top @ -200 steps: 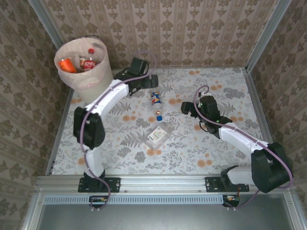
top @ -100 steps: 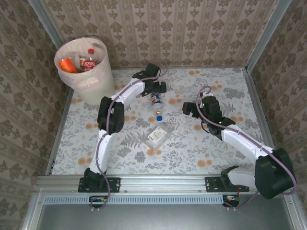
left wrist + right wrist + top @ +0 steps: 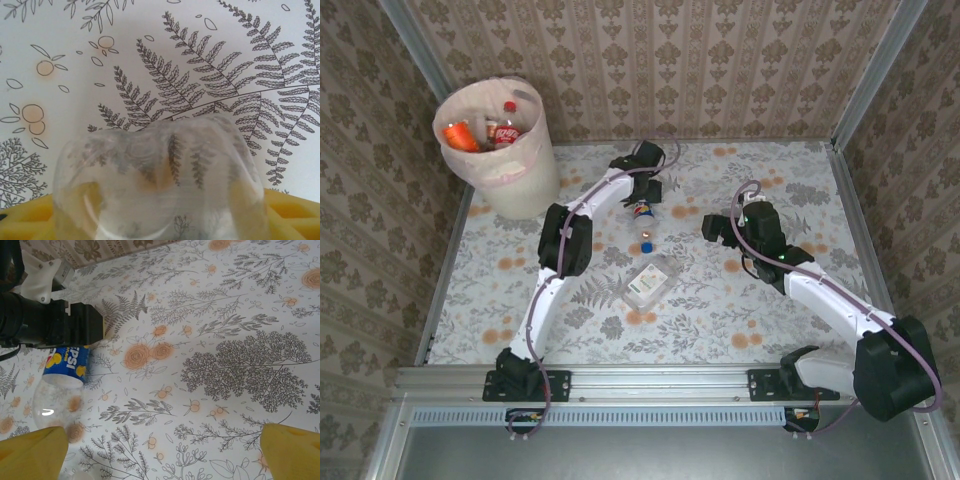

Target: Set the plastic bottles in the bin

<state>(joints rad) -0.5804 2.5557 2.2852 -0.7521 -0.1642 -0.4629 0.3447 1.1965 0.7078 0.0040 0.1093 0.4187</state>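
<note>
A clear bottle with a blue Pepsi label [image 3: 644, 213] lies on the floral table, its blue cap pointing toward the near edge. My left gripper [image 3: 645, 190] is open and straddles its far end. In the left wrist view the clear bottle [image 3: 160, 170] sits between the yellow fingers [image 3: 290, 212]. A crushed clear bottle with a white label [image 3: 650, 283] lies just nearer. The cream bin [image 3: 525, 180] at far left holds an orange bottle [image 3: 460, 135] and a red-labelled bottle [image 3: 505, 130]. My right gripper [image 3: 715, 228] is open and holds nothing; the Pepsi bottle [image 3: 62, 385] is to its left.
Aluminium frame posts and patterned walls close in the table on three sides. The bin stands at the table's far left corner, beyond the left arm's elbow [image 3: 563, 240]. Bare tabletop [image 3: 200, 365] spreads under the right gripper [image 3: 162, 455].
The left gripper has swung right, away from the bin, and come down over the Pepsi bottle's far end. The right gripper shifted slightly. The Pepsi bottle's cap end has shifted slightly left; the crushed bottle lies where it was.
</note>
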